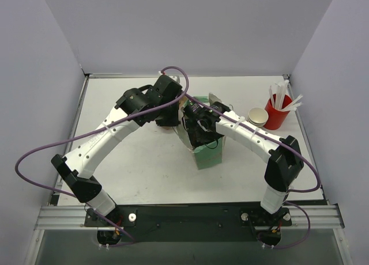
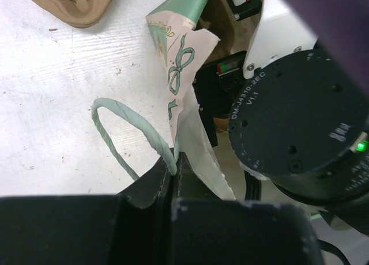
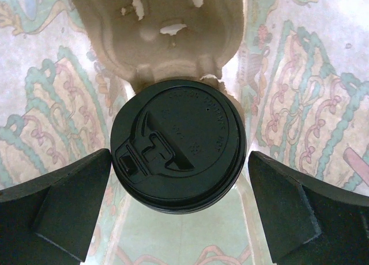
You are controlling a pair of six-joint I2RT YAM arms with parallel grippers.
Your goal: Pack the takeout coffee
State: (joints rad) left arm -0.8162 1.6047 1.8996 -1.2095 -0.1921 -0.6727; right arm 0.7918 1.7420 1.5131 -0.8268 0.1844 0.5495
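The right gripper [image 3: 179,161] hangs inside the paper bag [image 3: 300,92] with its fingers [image 3: 63,207] spread wide. One finger stands on each side of the takeout coffee [image 3: 179,161], and neither touches it. The coffee sits upright deep in the bag, in one pocket of a pulp carrier [image 3: 155,40] on the bag's floor. Only its black lid [image 3: 196,121] shows, so I cannot tell how firmly the cup is seated. At the bag's mouth the left gripper [image 2: 174,168] is pressed together on the paper rim, at the root of the green handle [image 2: 124,121].

The main risk, as I judge it, is the way up out of the bag. A spread finger could catch the lid's edge or the carrier, tip the cup and spill it inside the bag. The bag's walls stand close on both sides, so a finger could also snag the thin paper and drag or tear it. If the left pinch lets go while the right arm is inside the bag, the mouth may fold onto the wrist and the bag may topple. A hard pull at the rim could rip the handle's root.

A spare carrier [image 2: 69,3] lies near the bag, and the red cup [image 1: 275,114] stands well apart from it
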